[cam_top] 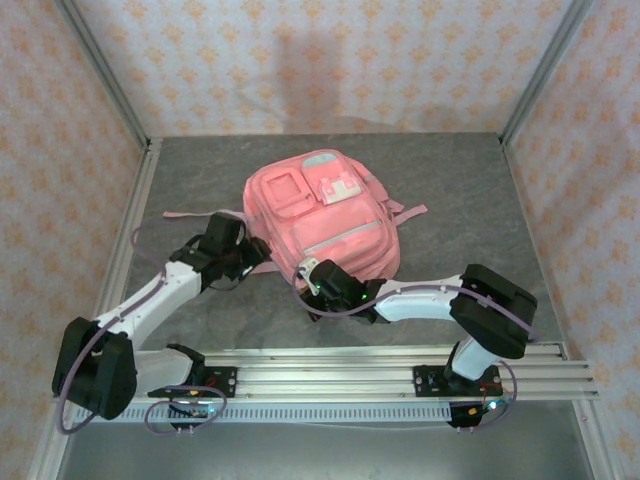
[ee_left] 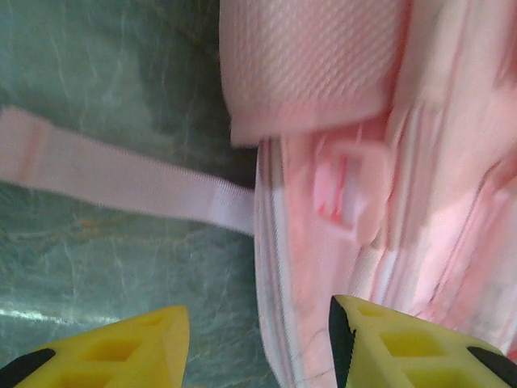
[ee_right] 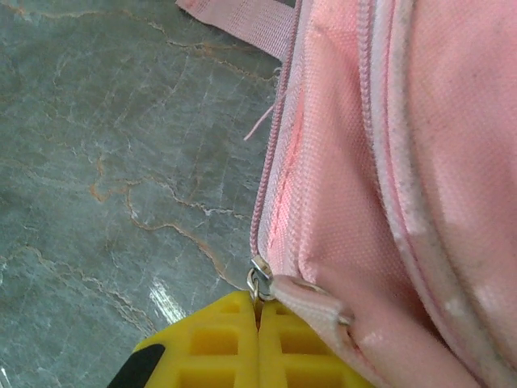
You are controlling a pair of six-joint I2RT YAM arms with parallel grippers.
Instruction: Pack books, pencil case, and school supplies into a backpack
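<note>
The pink backpack (cam_top: 320,215) lies flat mid-table, front pockets up. My right gripper (cam_top: 312,287) is at its near-left corner. In the right wrist view its yellow fingers (ee_right: 234,339) are shut on the metal zipper pull (ee_right: 259,279), at the end of a closed zip line running up the bag's side (ee_right: 347,162). My left gripper (cam_top: 250,257) is at the bag's left side. Its jaws (ee_left: 258,319) stand open, astride the bag's seamed edge (ee_left: 279,283) without touching it. The books, pencil case and school supplies are out of view.
A pink strap (ee_left: 121,182) trails left over the grey marbled table (cam_top: 200,170), and another strap (cam_top: 410,212) lies to the right. Metal frame posts (cam_top: 110,90) and patterned walls enclose the table. An aluminium rail (cam_top: 400,365) runs along the near edge.
</note>
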